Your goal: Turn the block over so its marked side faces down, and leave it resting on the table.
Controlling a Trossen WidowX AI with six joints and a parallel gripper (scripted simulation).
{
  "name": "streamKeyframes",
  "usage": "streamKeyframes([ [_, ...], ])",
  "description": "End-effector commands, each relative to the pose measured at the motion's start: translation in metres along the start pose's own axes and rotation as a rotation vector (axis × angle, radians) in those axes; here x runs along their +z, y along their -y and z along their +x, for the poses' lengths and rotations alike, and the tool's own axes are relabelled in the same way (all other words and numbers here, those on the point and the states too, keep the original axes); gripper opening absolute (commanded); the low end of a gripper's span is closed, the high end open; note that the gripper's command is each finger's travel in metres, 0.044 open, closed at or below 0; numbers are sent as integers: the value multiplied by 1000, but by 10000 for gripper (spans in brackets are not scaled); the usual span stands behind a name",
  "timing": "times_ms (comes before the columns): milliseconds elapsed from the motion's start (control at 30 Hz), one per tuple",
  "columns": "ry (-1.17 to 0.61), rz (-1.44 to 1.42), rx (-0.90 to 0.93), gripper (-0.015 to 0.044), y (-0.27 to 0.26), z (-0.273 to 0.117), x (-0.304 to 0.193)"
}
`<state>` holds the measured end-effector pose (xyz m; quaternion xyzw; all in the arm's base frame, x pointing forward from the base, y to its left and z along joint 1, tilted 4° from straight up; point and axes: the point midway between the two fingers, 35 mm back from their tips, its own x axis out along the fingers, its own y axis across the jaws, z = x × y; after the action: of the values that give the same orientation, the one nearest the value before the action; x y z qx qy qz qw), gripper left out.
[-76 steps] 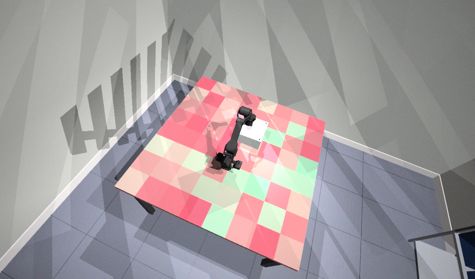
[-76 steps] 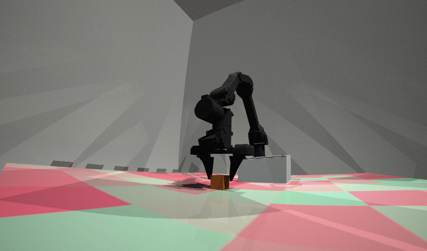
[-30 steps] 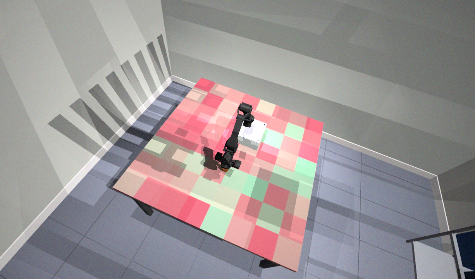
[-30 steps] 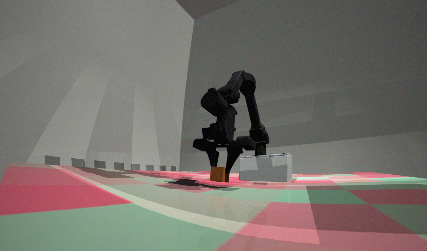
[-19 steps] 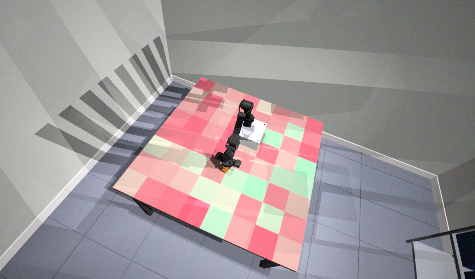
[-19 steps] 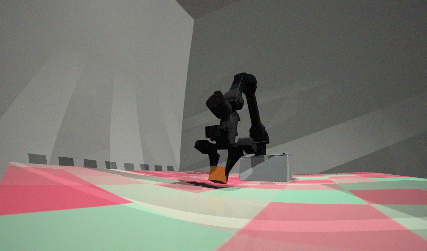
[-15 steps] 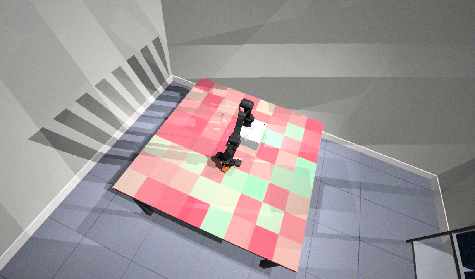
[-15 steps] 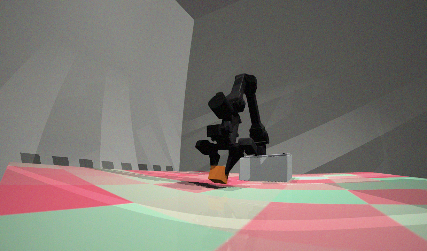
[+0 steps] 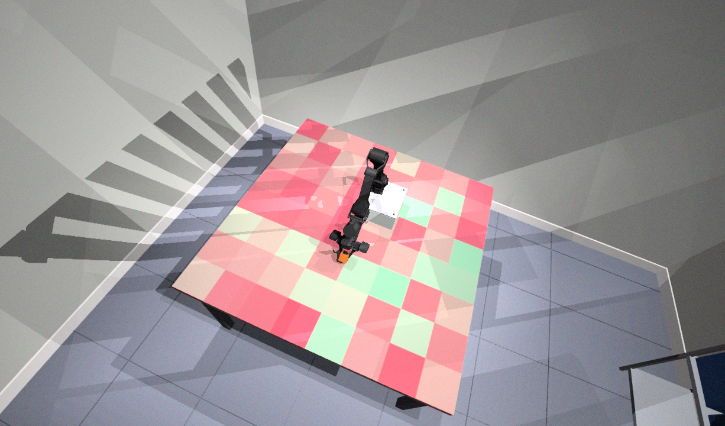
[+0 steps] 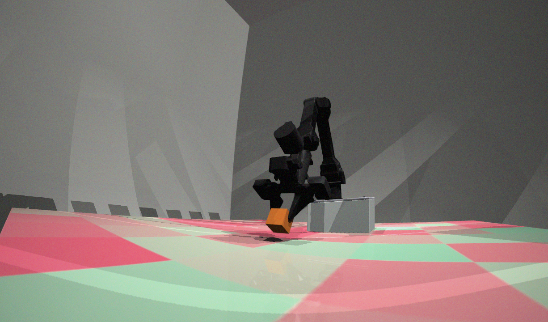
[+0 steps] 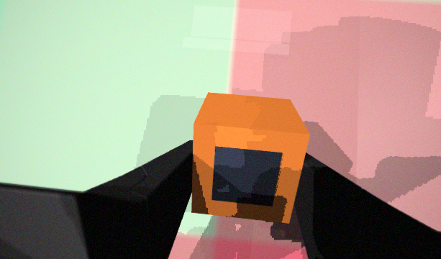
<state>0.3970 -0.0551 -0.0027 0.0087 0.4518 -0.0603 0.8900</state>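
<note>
The orange block (image 9: 343, 257) (image 10: 277, 220) (image 11: 252, 111) is held between the fingers of my gripper (image 10: 281, 212) (image 11: 244, 155), which is shut on it. In the exterior view the block is tilted and hangs a little above the checkered table (image 9: 397, 339) (image 10: 212, 288), with its shadow below it. In the wrist view the marked side, a dark blue square (image 11: 247, 176) on an orange face, faces back toward the wrist camera. The mark does not show in the top and exterior views.
A white-topped grey box (image 9: 390, 198) (image 10: 342, 216) stands under the arm's base, behind and to the right of the gripper in the exterior view. The table's front edge lies below the block in the top view.
</note>
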Motion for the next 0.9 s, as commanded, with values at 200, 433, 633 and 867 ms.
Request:
streamKeyframes([
  [200,125,-1,5,0,-1,21,-6],
  [433,225,-1,5,0,-1,29,-10],
  [633,309,13,10,0,-2,30,-15],
  [867,409,10,9,0,-1,27,-20],
])
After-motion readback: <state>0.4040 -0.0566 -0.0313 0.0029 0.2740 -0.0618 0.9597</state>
